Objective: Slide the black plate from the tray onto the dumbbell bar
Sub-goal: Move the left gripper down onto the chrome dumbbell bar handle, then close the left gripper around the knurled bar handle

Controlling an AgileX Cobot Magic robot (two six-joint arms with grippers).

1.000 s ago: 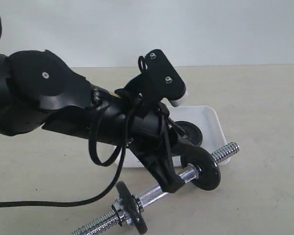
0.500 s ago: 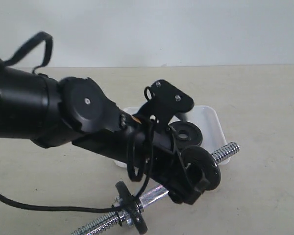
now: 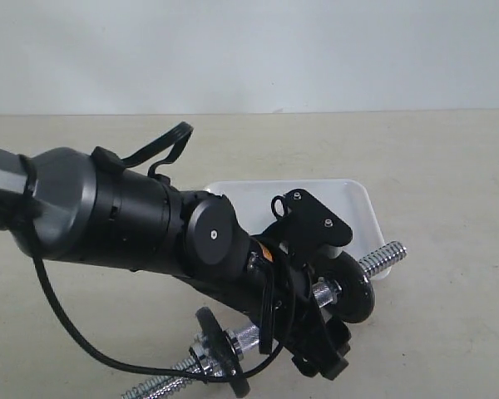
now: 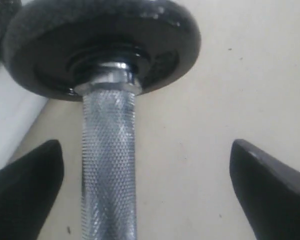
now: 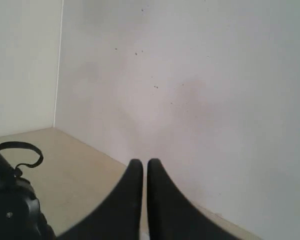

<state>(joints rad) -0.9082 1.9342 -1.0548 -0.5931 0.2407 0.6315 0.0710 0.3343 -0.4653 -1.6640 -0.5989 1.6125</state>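
A black plate (image 3: 355, 287) sits on the dumbbell bar (image 3: 385, 253), inboard of its threaded end and next to the white tray (image 3: 349, 195). In the left wrist view the same black plate (image 4: 100, 45) is threaded on the knurled bar (image 4: 110, 170). My left gripper (image 3: 320, 332) is open; its fingers (image 4: 25, 192) stand either side of the bar without touching it. Another black disc (image 3: 224, 349) sits lower on the bar. My right gripper (image 5: 141, 166) is shut, empty, and faces a wall.
The bulky left arm (image 3: 125, 220) crosses the middle and hides most of the tray's inside. Its cable (image 3: 75, 332) loops over the beige table. A white tray edge (image 4: 10, 117) shows beside the plate, with a dark shape (image 4: 0, 20) on it.
The left arm has swung lower and forward, covering the disc that showed in the tray. Its gripper now straddles the bar below the plate. Plate and bar have not moved.
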